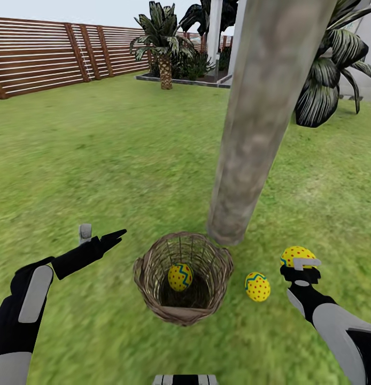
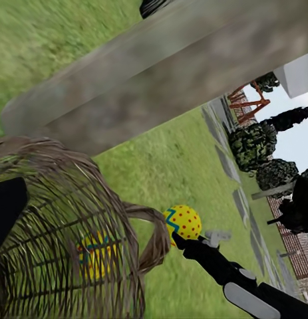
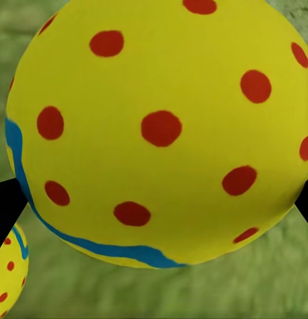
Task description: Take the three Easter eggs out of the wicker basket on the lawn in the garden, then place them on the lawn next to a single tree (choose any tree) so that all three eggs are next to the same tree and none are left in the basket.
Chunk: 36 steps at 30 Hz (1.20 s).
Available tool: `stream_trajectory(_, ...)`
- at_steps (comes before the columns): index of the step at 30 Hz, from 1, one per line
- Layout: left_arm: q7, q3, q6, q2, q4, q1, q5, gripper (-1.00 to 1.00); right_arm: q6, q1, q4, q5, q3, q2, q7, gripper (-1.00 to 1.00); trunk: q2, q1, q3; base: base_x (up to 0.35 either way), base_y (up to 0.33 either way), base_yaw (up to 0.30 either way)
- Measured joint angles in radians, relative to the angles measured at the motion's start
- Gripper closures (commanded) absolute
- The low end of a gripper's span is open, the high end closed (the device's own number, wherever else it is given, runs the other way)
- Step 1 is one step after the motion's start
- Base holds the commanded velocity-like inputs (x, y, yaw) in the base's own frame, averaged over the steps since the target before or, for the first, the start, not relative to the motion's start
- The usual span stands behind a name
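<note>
Right hand [image 1: 299, 263] grips one Easter egg [image 1: 295, 255] above the lawn [image 1: 100, 160], right of the tree [image 1: 260, 117] trunk. Left hand [image 1: 100, 238] hangs spread wide, empty, left of the wicker basket [image 1: 148, 289], which holds one egg [image 1: 180, 277]. Another egg [image 1: 257, 287] lies on grass just right of the basket.

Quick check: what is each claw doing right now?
Left claw: open, empty, beside the basket.
Right claw: shut on an egg.
</note>
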Motion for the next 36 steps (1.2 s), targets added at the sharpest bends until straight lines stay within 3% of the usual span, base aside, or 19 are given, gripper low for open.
stream_trajectory(16, -0.001, 0.001, 0.001, 0.001, -0.004, 0.000, 0.000, -1.00, 0.000, 0.000, 0.000, 0.000, -0.001, 0.000, 0.000, 1.00, -0.112, 0.061, -0.050, 0.000, 0.000, 0.000)
stream_trajectory(20, -0.048, 0.077, 0.003, 0.017, -0.004, 0.006, 0.001, -1.00, 0.000, 0.000, -0.001, 0.000, -0.001, 0.000, 0.000, 1.00, -0.140, 0.077, -0.063, 0.000, 0.000, 0.000)
stream_trajectory(23, -0.127, 0.200, 0.011, 0.051, 0.000, 0.022, -0.001, -1.00, 0.000, 0.000, -0.002, 0.000, -0.001, -0.001, 0.000, 1.00, -0.161, 0.088, -0.072, 0.000, 0.000, 0.000)
stream_trajectory(26, -0.171, 0.286, 0.024, 0.063, -0.001, 0.036, -0.002, -1.00, 0.000, 0.000, -0.002, 0.000, -0.001, -0.002, 0.000, 1.00, -0.182, 0.100, -0.081, 0.000, 0.000, 0.000)
stream_trajectory(36, -0.181, 0.305, 0.029, 0.063, 0.001, 0.038, -0.002, -1.00, -0.001, 0.000, -0.003, 0.002, 0.000, -0.002, 0.001, 1.00, -0.196, 0.107, -0.088, 0.000, -0.072, 0.000)
